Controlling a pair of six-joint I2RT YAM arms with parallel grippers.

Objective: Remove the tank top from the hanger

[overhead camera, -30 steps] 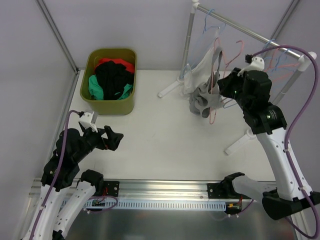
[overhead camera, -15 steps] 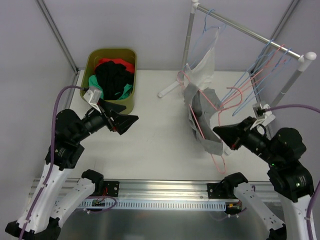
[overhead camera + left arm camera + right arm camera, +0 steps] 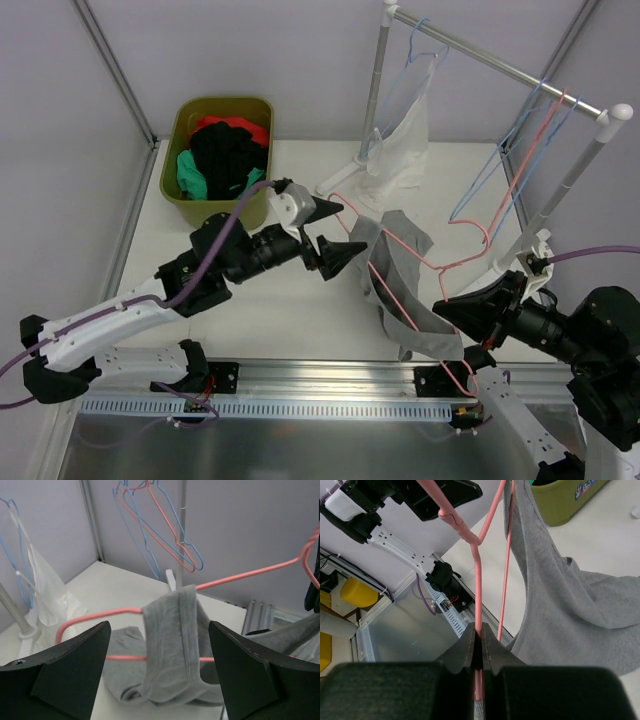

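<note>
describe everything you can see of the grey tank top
The grey tank top looks like soft knit cloth with stitched bands along its edges. One strap is looped over the wire of the pink hanger. The body sags below in loose folds, and some of it is bunched on the white table. The right gripper pinches the hanger, not the cloth. The left gripper is open and faces the strap without touching it.

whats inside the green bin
The green bin holds clothes: a black garment on top, red fabric behind it, teal fabric on the left. Its bottom is covered.
</note>
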